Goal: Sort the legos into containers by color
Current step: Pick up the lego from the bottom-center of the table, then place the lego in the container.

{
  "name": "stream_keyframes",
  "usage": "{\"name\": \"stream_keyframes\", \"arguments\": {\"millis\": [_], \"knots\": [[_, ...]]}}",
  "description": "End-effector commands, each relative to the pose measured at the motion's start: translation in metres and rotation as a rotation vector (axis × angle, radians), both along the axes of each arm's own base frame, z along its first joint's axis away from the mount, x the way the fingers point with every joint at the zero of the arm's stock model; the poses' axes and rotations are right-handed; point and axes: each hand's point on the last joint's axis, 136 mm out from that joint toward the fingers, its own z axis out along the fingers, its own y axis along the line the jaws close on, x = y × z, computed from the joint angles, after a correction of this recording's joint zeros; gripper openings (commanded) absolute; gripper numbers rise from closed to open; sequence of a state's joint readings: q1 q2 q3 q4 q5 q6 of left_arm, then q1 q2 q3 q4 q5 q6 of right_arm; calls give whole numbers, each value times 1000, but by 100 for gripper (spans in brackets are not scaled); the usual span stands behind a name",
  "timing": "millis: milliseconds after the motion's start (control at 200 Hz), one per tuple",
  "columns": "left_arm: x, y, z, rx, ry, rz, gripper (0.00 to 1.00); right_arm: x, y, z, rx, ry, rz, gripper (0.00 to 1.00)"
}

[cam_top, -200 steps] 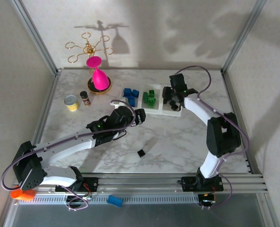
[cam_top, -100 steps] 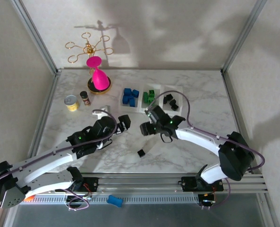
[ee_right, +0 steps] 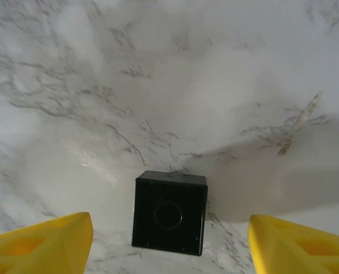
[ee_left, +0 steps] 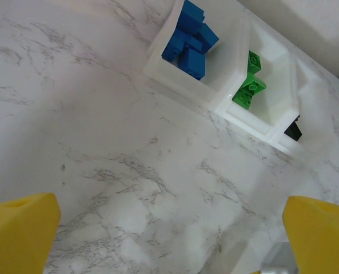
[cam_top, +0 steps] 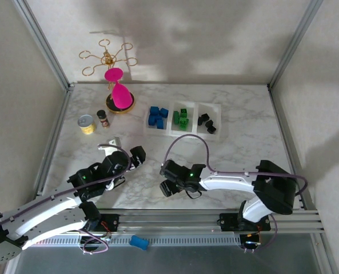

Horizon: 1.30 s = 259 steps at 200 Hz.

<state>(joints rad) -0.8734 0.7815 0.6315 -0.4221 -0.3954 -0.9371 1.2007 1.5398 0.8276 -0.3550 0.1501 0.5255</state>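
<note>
A lone black lego (ee_right: 170, 212) lies flat on the marble, its round hollow facing up. My right gripper (ee_right: 170, 244) is open; its yellow fingertips (ee_right: 40, 240) stand either side of that brick, with clear gaps. In the top view the right gripper (cam_top: 168, 186) hangs low over the near middle of the table. The containers (cam_top: 192, 118) sit at the back centre, with blue legos (cam_top: 156, 116), green legos (cam_top: 182, 119) and black legos (cam_top: 206, 123) each in a separate compartment. My left gripper (cam_top: 136, 156) is open and empty over bare marble, with the containers (ee_left: 226, 97) far ahead of it.
A pink goblet (cam_top: 119, 94) on a dark dish and a gold wire rack (cam_top: 105, 57) stand at the back left. A small yellow tin (cam_top: 87, 124) and a brown bottle (cam_top: 103, 119) sit left of the tray. A blue block (cam_top: 138, 242) lies on the front rail.
My right arm swung from the tray's right compartment back to the near middle, over the loose black brick, and its jaws opened wider. My left arm drew back toward the near left.
</note>
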Motion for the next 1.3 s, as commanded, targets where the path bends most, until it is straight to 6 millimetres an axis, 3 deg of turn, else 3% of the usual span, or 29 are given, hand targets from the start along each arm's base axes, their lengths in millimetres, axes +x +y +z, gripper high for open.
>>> {"name": "stream_keyframes", "arguments": {"millis": [0,220,491,636,791,1026,1292], "knots": [[-2,13,-10,27,19,55,100,4,-1,-8,-19,-32,-48,70],[-1,11,-14,30,26,50,99,5,-1,-19,-60,-34,-49,57],[0,10,-14,25,24,45,100,8,-3,-18,-76,-48,-62,39],[1,7,-11,21,19,40,100,12,0,-6,-49,-62,-77,31],[6,1,-3,24,1,23,100,25,1,18,13,-64,-124,30],[20,-19,13,36,-31,-17,100,78,-29,61,102,-101,-272,30],[42,-50,26,48,-67,-77,100,182,-96,98,98,-241,-491,30]]}}
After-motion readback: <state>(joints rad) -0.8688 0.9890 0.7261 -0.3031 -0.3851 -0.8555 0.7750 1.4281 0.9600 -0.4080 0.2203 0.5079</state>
